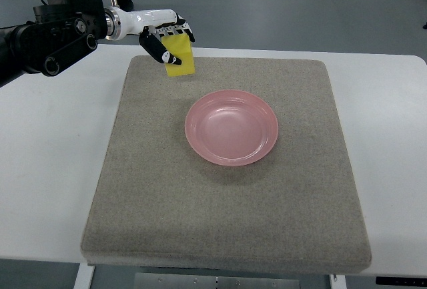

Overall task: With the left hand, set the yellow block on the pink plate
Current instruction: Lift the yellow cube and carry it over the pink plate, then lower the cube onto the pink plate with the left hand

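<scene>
We see our left hand [162, 43] gripping the yellow block [181, 57], with the pink plate [231, 127] lying well apart, below-right of it.

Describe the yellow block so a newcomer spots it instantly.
Find the grey mat on the white table; a pink plate sits mid-mat. Above the mat's far left corner, the left hand grips the yellow block, the only bright yellow thing here.
</scene>
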`<state>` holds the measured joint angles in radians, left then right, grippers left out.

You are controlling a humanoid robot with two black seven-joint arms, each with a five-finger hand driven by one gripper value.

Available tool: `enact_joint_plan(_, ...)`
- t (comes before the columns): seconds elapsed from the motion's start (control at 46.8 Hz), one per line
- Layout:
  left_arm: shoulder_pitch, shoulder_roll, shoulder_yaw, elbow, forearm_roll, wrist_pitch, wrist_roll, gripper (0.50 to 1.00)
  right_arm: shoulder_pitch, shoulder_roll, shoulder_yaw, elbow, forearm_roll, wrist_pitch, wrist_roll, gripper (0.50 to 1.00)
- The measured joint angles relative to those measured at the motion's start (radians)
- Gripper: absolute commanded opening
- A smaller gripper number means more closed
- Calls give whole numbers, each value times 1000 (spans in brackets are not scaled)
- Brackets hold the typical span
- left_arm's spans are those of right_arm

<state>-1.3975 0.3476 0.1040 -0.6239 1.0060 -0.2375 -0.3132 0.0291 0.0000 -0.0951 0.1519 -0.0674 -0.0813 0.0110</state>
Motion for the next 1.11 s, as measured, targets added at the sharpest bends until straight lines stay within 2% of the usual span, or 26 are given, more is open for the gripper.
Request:
enact_joint_plan(0.278, -36, 57, -3, -244, 2, 0, 2, 500, 0, 0, 0, 0, 0, 0, 0, 924)
enact_joint_plan(0.534, -48, 55, -1, -402, 20, 0, 2, 500, 0, 0, 0, 0, 0, 0, 0, 924)
enact_joint_plan(0.897, -36, 41, 13, -401, 27, 0, 2, 500, 0, 0, 0, 0, 0, 0, 0, 924)
enact_joint_plan(1.11, -4, -34, 17, -342, 40, 0, 4, 500, 0, 0, 0, 0, 0, 0, 0, 924)
